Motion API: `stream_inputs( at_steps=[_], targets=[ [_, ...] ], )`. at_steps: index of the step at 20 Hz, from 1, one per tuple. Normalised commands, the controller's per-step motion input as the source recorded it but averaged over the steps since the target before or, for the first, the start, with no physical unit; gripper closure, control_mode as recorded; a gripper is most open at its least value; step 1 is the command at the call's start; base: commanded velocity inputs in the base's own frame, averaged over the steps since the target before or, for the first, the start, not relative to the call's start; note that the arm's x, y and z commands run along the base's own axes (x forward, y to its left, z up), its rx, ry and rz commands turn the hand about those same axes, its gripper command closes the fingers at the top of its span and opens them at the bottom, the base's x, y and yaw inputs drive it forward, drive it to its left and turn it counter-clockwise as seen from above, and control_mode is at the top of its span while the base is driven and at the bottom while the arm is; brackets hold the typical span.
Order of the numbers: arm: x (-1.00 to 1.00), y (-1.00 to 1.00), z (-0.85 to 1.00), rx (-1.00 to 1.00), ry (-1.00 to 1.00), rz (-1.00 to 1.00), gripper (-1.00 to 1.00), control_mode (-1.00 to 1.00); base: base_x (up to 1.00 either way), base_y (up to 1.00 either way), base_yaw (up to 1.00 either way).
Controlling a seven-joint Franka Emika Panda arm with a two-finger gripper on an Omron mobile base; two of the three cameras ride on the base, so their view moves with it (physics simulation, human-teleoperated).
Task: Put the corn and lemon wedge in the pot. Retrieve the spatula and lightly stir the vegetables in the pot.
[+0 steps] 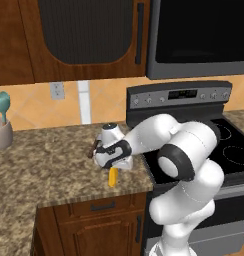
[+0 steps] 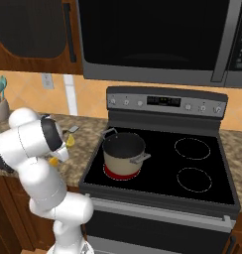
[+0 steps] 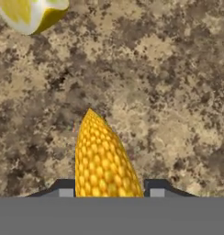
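**Item 1. Corn** (image 3: 102, 158). A yellow-orange cob is lain on the speckled granite counter (image 1: 44, 165), near its front edge, left of the stove. In the hand view it is seen between the two dark fingertips (image 3: 64, 189), its tapered tip pointed away from the hand. In the left base view its lower end (image 1: 112, 177) is seen protruding beneath the hand.

**Item 2. Gripper** (image 3: 108, 190). It is lowered over the cob, the jaws set on either side of it and close against its flanks. Whether they are already clamped cannot be told. The straddling pose is judged to be for a grasp across the cob's width, the first step toward the pot.

**Item 3. Lemon wedge** (image 3: 33, 13). A bright yellow wedge is lain on the counter beyond the cob, well apart from it; in the right base view it (image 2: 70, 141) is seen just past the arm. It is untouched.

**Item 4. Spatula** (image 1: 94, 148). A dark brown handle is glimpsed behind the hand, on the counter; its blade (image 2: 73, 129) is seen farther back. It is judged to be left for the stirring step.

**Item 5. Pot** (image 2: 124, 155). A beige pot is stood on the glowing red near left burner of the stove (image 2: 202, 188), to the right. Its dark interior appears empty.

**Item 6. Utensil holder** (image 1: 2, 134). It is placed at the far left of the counter, with a teal utensil (image 1: 2, 102) stood in it.
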Motion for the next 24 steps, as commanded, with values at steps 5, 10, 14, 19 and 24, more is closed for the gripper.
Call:
stream_inputs(
  at_steps=[5,10,14,19,24],
  targets=[
    [-0.49,-0.45,0.43,0.0,-0.15,-0.09,1.0,-1.0,0.0,0.0,0.0],
    [-0.82,-0.31,1.0,0.06,-0.09,-0.06,1.0,-1.0,0.0,0.0,0.0],
    [-0.7,-0.47,1.0,0.01,-0.06,-0.05,1.0,-1.0,0.0,0.0,0.0],
    [-0.39,-0.87,1.0,-0.11,-0.13,-0.09,1.0,-1.0,0.0,0.0,0.0],
    [-0.11,-0.95,0.91,-0.18,-0.19,-0.1,1.0,-1.0,0.0,0.0,0.0]
  ],
)
